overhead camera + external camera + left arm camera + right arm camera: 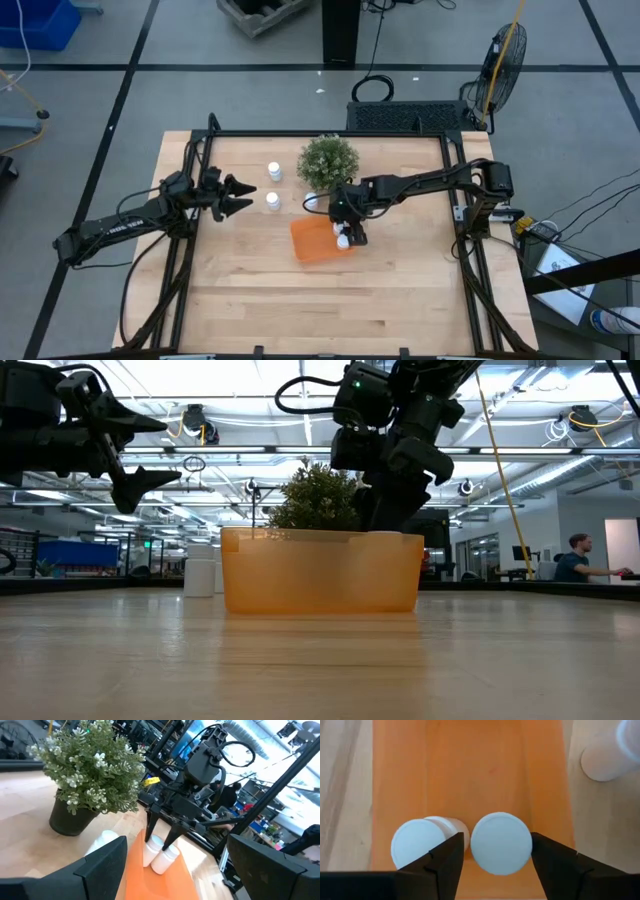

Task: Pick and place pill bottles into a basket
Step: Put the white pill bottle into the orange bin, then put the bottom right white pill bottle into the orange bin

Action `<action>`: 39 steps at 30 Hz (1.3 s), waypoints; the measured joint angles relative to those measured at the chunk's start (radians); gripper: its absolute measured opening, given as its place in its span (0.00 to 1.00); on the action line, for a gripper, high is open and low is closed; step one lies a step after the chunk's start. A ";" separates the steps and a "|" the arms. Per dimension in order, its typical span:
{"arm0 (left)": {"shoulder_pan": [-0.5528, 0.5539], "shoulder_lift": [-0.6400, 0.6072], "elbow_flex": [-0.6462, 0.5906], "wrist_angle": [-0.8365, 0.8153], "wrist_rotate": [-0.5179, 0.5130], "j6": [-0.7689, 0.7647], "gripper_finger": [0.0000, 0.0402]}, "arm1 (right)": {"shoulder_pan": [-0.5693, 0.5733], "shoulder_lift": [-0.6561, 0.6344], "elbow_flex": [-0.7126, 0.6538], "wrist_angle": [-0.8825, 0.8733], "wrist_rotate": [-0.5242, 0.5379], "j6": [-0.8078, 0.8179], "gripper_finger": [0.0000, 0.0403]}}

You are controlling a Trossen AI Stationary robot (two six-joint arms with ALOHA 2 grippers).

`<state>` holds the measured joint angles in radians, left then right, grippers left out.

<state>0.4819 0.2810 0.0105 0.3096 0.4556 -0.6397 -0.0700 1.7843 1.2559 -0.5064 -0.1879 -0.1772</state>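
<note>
The orange basket (320,240) is seen near the middle of the wooden surface (330,310), just at 6 o'clock of the bushy green plant (328,160). The right gripper (349,234) is held over the basket's 3 o'clock end, pointing down into it. In the right wrist view its jaws are spread on either side of an upright pill bottle (501,842) standing on the basket floor (470,770), and a small gap is visible between the cap and the left finger (555,865), so the bottle is bracketed rather than pinched. A second bottle (422,845) is standing just beside it inside the basket, touching or nearly touching the outside of one finger. In the left wrist view the same pair of bottles (159,854) is shown under the spread fingers of the right gripper.

Outside the basket, one bottle (274,171) is standing at 9 o'clock of the plant, another (272,201) is placed just at 6 o'clock of it, and a third (311,201) is partly hidden near the plant's pot.

The left gripper (243,196) is held above the surface at the 9 o'clock side, near the two free bottles, with its jaws spread and nothing between them.
</note>
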 joint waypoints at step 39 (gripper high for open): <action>-0.097 0.745 0.749 -0.711 -0.302 0.813 0.87 | -0.015 -0.419 0.129 -0.237 0.236 0.263 0.57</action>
<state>0.3847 1.0263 0.7591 -0.4018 0.1533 0.1732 -0.0854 1.3651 1.3846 -0.7431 0.0485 0.0853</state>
